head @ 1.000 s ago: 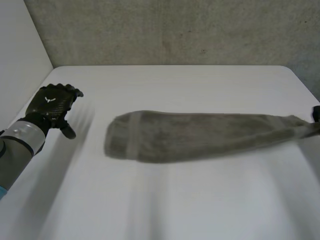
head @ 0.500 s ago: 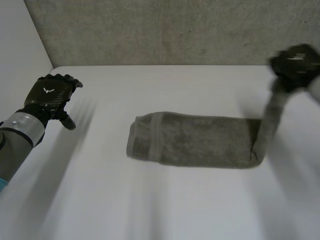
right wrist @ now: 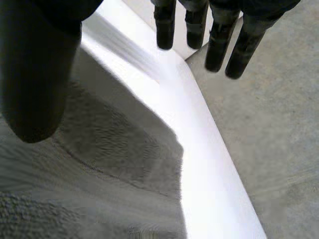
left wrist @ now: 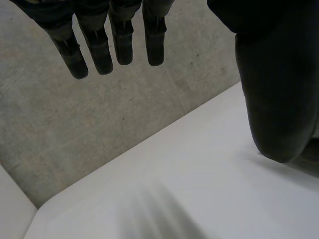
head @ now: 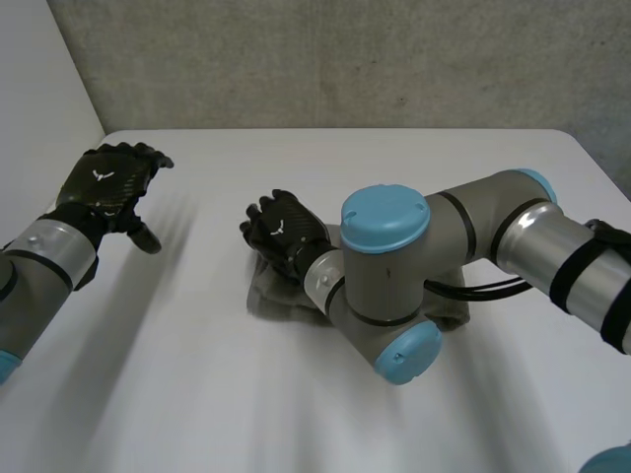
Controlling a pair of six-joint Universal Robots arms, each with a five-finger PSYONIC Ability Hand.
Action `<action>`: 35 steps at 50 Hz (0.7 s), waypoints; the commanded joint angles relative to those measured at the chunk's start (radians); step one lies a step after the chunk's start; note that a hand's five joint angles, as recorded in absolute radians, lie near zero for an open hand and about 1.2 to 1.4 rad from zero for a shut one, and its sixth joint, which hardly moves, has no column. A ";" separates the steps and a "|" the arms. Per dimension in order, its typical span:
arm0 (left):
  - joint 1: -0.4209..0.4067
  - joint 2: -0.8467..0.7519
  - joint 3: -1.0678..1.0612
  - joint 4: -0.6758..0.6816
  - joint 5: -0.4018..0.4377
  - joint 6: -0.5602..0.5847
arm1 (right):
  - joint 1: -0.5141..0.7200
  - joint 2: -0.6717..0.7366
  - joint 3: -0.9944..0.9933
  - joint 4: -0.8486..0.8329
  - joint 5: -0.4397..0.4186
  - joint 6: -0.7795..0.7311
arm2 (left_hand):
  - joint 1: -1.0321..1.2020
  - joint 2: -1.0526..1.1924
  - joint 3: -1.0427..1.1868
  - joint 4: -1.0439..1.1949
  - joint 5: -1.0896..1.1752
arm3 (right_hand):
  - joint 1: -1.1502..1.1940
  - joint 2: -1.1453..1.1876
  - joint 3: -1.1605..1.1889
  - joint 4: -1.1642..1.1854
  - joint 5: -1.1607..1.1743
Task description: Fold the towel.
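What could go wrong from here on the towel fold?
1. The right hand is open over one end of the towel, pinching nothing; pulling back could drag the cloth askew.
2. The right arm lies across the towel, so the head view cannot check edge alignment.
3. The left hand hovers apart, open; nothing pins the towel if it slides.

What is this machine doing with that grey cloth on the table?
A two-armed robot is folding a towel on a white table. Its right hand reaches across over the towel's end nearer the left arm, fingers straight and gripping nothing, with the cloth under its palm. The right arm hides most of the towel, so how far the fold has got is unclear. The left hand hovers open off to the side, apart from the towel.
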 commanded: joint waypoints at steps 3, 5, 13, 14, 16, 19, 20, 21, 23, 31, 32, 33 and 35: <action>-0.047 0.000 0.038 0.000 -0.005 -0.003 | -0.050 -0.233 0.218 -0.095 0.013 0.070 | -0.082 -0.053 -0.059 -0.065 -0.024 | -0.093 -0.073 -0.091 -0.093 -0.063; -0.078 0.000 0.051 0.000 -0.005 -0.010 | -0.112 -0.347 0.337 -0.121 0.016 0.157 | -0.082 -0.053 -0.059 -0.065 -0.024 | -0.093 -0.073 -0.091 -0.093 -0.063; -0.151 0.000 0.072 0.000 -0.009 -0.052 | -0.332 -0.529 0.658 -0.129 -0.036 0.302 | -0.082 -0.053 -0.059 -0.065 -0.024 | -0.093 -0.073 -0.091 -0.093 -0.063; -0.151 0.000 0.072 0.000 -0.009 -0.052 | -0.332 -0.529 0.659 -0.129 -0.036 0.302 | -0.082 -0.053 -0.059 -0.065 -0.024 | -0.093 -0.073 -0.091 -0.093 -0.063; -0.176 0.000 0.075 0.000 -0.009 -0.070 | -0.427 -0.552 0.770 -0.135 -0.126 0.302 | -0.082 -0.053 -0.059 -0.065 -0.024 | -0.093 -0.073 -0.091 -0.093 -0.063; -0.190 -0.002 0.075 0.000 -0.011 -0.079 | -0.475 -0.555 0.817 -0.139 -0.180 0.300 | -0.082 -0.053 -0.059 -0.065 -0.024 | -0.093 -0.073 -0.091 -0.093 -0.063; -0.202 -0.005 0.077 0.000 -0.011 -0.085 | -0.514 -0.555 0.858 -0.145 -0.223 0.297 | -0.082 -0.053 -0.059 -0.065 -0.024 | -0.093 -0.073 -0.091 -0.093 -0.063; -0.214 -0.011 0.078 0.002 -0.011 -0.090 | -0.545 -0.553 0.891 -0.156 -0.258 0.297 | -0.079 -0.050 -0.056 -0.062 -0.021 | -0.093 -0.073 -0.091 -0.093 -0.063; -0.225 -0.014 0.078 0.002 -0.011 -0.092 | -0.571 -0.550 0.918 -0.171 -0.281 0.297 | -0.079 -0.050 -0.056 -0.062 -0.021 | -0.054 -0.034 -0.052 -0.054 -0.024; -0.260 -0.031 0.074 0.002 -0.012 -0.093 | -0.597 -0.517 0.985 -0.320 -0.289 0.296 | -0.079 -0.050 -0.056 -0.062 -0.021 | 0.128 0.148 0.131 0.128 0.159; -0.262 -0.031 0.071 0.002 -0.015 -0.093 | -0.597 -0.512 0.987 -0.336 -0.289 0.297 | -0.079 -0.050 -0.056 -0.062 -0.021 | 0.178 0.198 0.180 0.178 0.208; -0.262 -0.031 0.071 0.002 -0.015 -0.093 | -0.597 -0.512 0.987 -0.336 -0.289 0.297 | -0.079 -0.050 -0.056 -0.062 -0.021 | 0.178 0.198 0.181 0.179 0.209; -0.265 -0.032 0.068 0.003 -0.026 -0.093 | -0.597 -0.489 0.985 -0.353 -0.291 0.297 | -0.079 -0.050 -0.056 -0.062 -0.021 | 0.275 0.295 0.277 0.275 0.305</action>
